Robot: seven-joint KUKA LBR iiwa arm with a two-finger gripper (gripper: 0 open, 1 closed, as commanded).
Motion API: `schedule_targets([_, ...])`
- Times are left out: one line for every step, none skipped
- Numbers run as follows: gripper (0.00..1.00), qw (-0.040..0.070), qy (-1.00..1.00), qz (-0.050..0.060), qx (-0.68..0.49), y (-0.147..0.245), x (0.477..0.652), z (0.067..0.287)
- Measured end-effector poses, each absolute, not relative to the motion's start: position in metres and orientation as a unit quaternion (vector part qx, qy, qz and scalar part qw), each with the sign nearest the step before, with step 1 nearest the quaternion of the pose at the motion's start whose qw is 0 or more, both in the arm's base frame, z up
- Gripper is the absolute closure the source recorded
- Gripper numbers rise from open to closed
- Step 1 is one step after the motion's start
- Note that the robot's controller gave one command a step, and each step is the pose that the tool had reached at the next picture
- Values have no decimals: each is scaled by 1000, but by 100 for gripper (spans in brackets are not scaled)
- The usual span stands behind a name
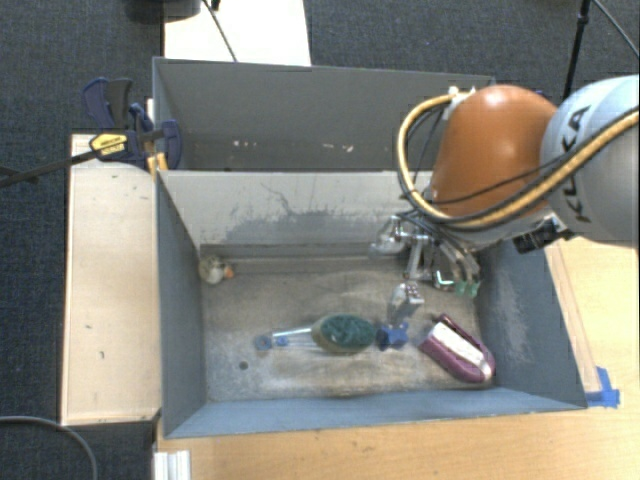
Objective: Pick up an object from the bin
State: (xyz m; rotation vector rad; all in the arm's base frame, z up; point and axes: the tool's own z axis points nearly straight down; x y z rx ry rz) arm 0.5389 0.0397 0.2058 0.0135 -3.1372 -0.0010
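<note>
Camera view: the only readable writing is the black KUKA lettering on the grey arm (600,138), partly crossed by the cables (420,183) that loop round the orange cover (490,148). The tool (405,308) hangs low inside the bin (180,298), right of centre, just above the floor. Tool state: cannot tell, wide or narrow, since the wrist hardware blocks the read. Nothing is visibly held. Right under and slightly in front of the tool lies a small blue piece (392,337) on the bin floor. It sits just beside the right edge of a dark green round brush (343,333), though contact is unclear. The brush's clear bluish handle runs left along the floor. Just right of the blue piece is a purple-and-white pack (457,352), lying tilted near the right wall, with any print too small to read. A small beige round thing (211,268) sits in the back-left corner, well apart from the rest. The orange cover and arm hide the bin's back-right corner.
</note>
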Motion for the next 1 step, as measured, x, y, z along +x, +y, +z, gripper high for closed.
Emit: schedule_targets([0, -3, -997, -1, 76, 17, 549, 72])
